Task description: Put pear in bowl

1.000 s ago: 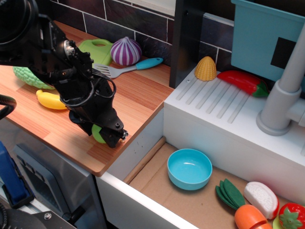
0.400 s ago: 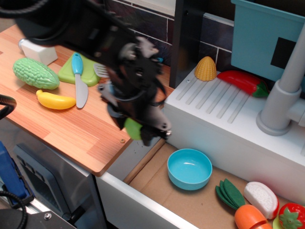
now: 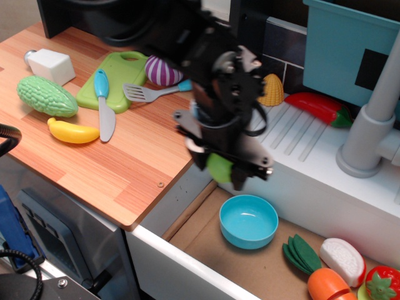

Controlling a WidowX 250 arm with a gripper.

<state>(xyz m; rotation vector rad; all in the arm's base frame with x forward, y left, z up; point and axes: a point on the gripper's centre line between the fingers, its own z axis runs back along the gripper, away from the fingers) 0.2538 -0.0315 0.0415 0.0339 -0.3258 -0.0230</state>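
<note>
- Gripper [image 3: 230, 172] clamps the pear [image 3: 219, 167], held in the air just past the counter's [image 3: 94, 162] right edge
- Bowl [image 3: 249, 221] sits below, beyond that edge

small light-green pear [image 3: 219, 168] is held up in the air, just above-left of the glossy light-blue bowl [image 3: 249, 221], which is seen sitting upright.
</note>
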